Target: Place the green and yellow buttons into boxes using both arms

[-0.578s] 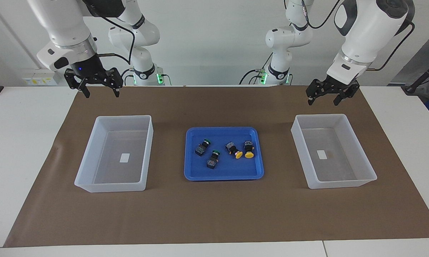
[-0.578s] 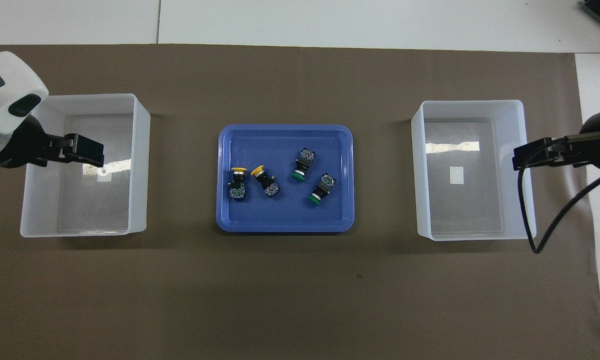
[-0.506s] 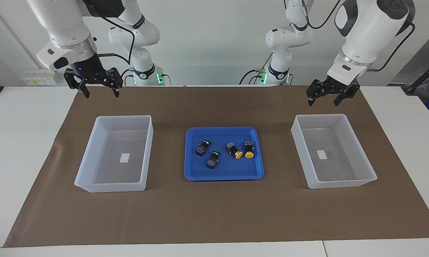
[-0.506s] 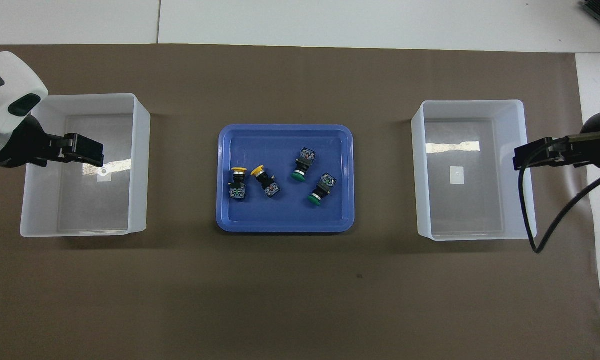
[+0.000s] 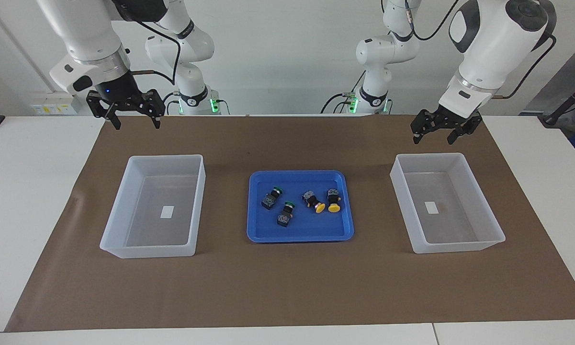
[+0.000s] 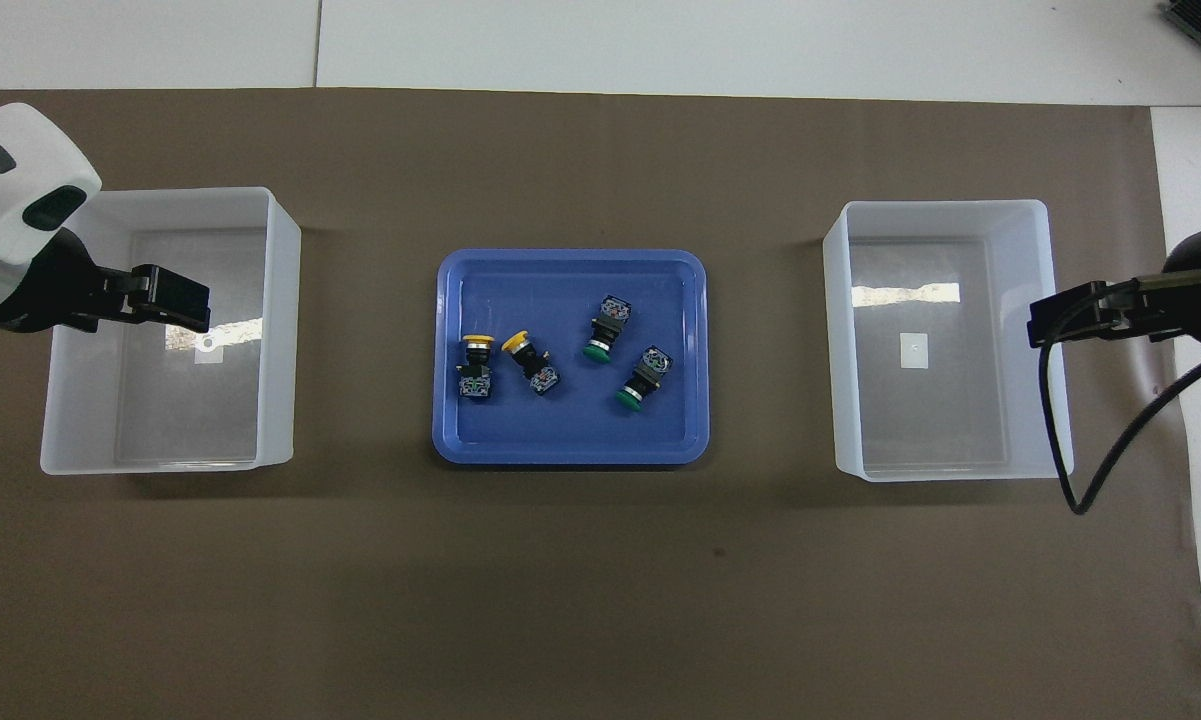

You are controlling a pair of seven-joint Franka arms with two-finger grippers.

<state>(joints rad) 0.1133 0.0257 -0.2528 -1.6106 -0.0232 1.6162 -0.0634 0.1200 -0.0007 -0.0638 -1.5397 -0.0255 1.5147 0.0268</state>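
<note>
Two green buttons (image 5: 271,197) (image 5: 286,214) and two yellow buttons (image 5: 314,202) (image 5: 333,201) lie on their sides in the blue tray (image 5: 300,235). In the overhead view the green ones (image 6: 601,325) (image 6: 642,377) lie toward the right arm's end and the yellow ones (image 6: 475,368) (image 6: 532,362) toward the left arm's end. One box (image 5: 402,211) (image 6: 278,330) stands at the left arm's end and one (image 5: 198,201) (image 6: 835,340) at the right arm's end; each holds only a white sticker. My left gripper (image 5: 434,139) (image 6: 185,305) hangs open and empty, high over its box. My right gripper (image 5: 136,125) (image 6: 1045,322) hangs open and empty, high over its own.
The blue tray (image 6: 570,445) sits mid-table between the boxes on a brown mat (image 5: 287,287) that covers most of the white table. A black cable (image 6: 1055,440) loops down from the right arm over its box's outer wall.
Both grippers have shifted only slightly, the right one a little sideways. The buttons, the tray and the boxes have not moved.
</note>
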